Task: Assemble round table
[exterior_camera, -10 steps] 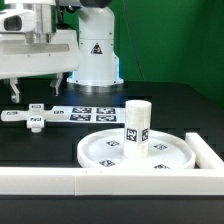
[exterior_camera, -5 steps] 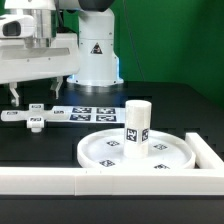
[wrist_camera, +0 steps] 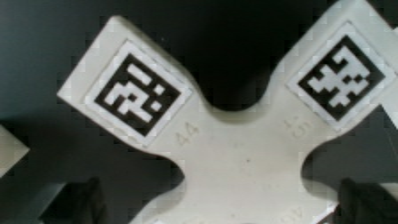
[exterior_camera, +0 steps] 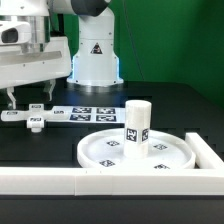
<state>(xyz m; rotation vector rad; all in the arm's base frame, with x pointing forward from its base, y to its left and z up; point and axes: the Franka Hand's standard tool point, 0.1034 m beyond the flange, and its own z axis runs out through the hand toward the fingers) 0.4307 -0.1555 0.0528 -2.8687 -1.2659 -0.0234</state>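
Claw (exterior_camera: 29,95): open wide. Its two dark fingers (exterior_camera: 10,96) hang far apart and nothing is in them. It hangs just above the foot piece, near the tabletop edge on the exterior view's left.

Foot piece (exterior_camera: 35,116): a flat white cross. It lies on the black tabletop (exterior_camera: 170,105), close to the edge on the exterior view's left, right under the claw. In the wrist view it fills most of the picture (wrist_camera: 222,140). Two of its arms show there, each with a black-and-white square tag (wrist_camera: 139,92).

Round disc (exterior_camera: 100,152): big, white and flat, with a raised rim. It lies near the front edge of the tabletop, toward the corner on the exterior view's right, well apart from the foot piece. Small tags sit on its top.

Post (exterior_camera: 137,122): short, white and round. It stands upright on the middle of the round disc, with tags on its side.

Marker board (exterior_camera: 95,113): a thin flat sheet of black-and-white squares. It lies on the tabletop just beside the foot piece, behind the round disc.

Wall (exterior_camera: 60,180): a long white wall along the front edge, with another piece along the edge on the exterior view's right. The round disc sits in that corner, just beside both.

Robot base (exterior_camera: 95,55): white, at the back edge of the tabletop.
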